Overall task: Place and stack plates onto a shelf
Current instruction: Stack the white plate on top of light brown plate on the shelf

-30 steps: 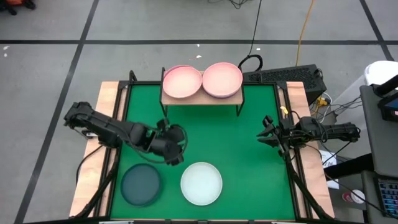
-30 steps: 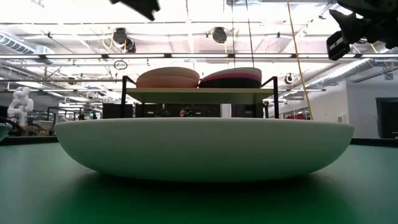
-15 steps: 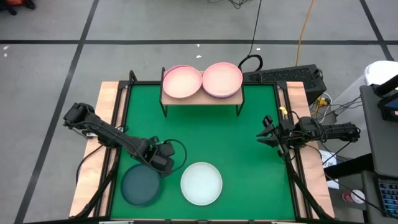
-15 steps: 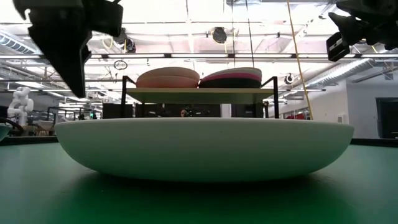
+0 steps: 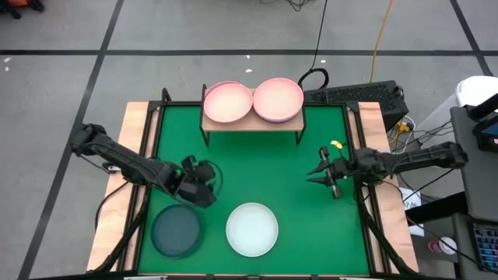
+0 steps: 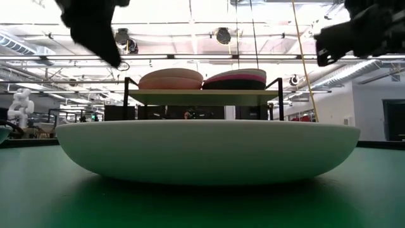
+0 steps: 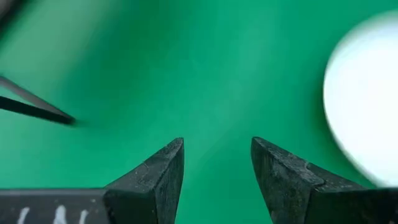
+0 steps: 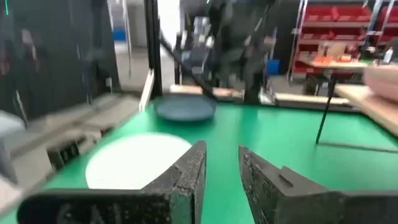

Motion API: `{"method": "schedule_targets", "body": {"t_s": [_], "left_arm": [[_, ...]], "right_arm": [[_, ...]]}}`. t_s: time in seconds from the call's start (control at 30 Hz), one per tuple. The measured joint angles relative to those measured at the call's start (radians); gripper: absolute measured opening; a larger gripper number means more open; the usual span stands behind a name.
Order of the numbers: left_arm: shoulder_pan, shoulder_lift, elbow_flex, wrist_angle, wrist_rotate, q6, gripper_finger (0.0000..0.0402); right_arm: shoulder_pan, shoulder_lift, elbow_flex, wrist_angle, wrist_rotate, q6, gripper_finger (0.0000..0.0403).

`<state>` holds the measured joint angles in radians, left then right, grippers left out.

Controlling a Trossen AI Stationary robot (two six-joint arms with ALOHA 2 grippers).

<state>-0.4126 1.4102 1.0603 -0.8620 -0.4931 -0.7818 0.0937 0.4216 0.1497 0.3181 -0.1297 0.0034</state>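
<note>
Plates: two stacks on shelf (image 5: 250, 122); teal plate (image 5: 177, 231), mint plate (image 5: 252, 229) near table front edge. Left tool (image 5: 196, 184) lowered near teal, fingers apart, empty. Right tool (image 5: 325, 173) moved inward, slightly parted.

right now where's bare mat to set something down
Bare: the mat between the shelf and the whitish plate, and the strip right of that plate. Crowded: the near-left corner, with the teal plate and left gripper; the shelf top is full.
</note>
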Motion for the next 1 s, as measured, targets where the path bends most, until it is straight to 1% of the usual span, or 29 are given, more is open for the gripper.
{"method": "schedule_targets", "body": {"t_s": [0.1, 0.2, 0.3, 0.4, 0.5, 0.57, 0.67, 0.87, 1.0], "left_arm": [[0.013, -0.084, 0.0, 0.016, -0.087, -0.006, 0.0193], [0.021, -0.177, -0.032, 0.123, -0.149, 0.033, 0.0193], [0.034, -0.275, -0.113, 0.276, -0.193, 0.102, 0.0193], [0.055, -0.364, -0.224, 0.454, -0.212, 0.161, 0.0193], [0.083, -0.425, -0.327, 0.628, -0.216, 0.227, 0.0193], [0.098, -0.446, -0.38, 0.739, -0.217, 0.255, 0.0193], [0.111, -0.455, -0.42, 0.838, -0.217, 0.302, 0.0193], [0.133, -0.456, -0.422, 0.893, -0.217, 0.345, 0.0193], [0.135, -0.456, -0.422, 0.919, -0.217, 0.369, 0.0193]], "right_arm": [[0.0, 0.138, 0.024, 0.013, -0.002, -0.061, 0.008], [0.004, 0.271, 0.025, 0.052, -0.002, -0.083, 0.008], [0.038, 0.386, 0.025, 0.108, -0.002, -0.116, 0.008], [0.094, 0.489, 0.025, 0.221, -0.002, -0.153, 0.008], [0.159, 0.573, 0.025, 0.354, 0.0, -0.225, 0.008], [0.2, 0.618, 0.026, 0.418, 0.018, -0.277, 0.0081], [0.252, 0.681, 0.064, 0.428, 0.096, -0.318, 0.0089], [0.319, 0.814, 0.171, 0.368, 0.113, -0.34, 0.0117], [0.357, 0.909, 0.198, 0.364, 0.178, -0.375, 0.0134]]}}
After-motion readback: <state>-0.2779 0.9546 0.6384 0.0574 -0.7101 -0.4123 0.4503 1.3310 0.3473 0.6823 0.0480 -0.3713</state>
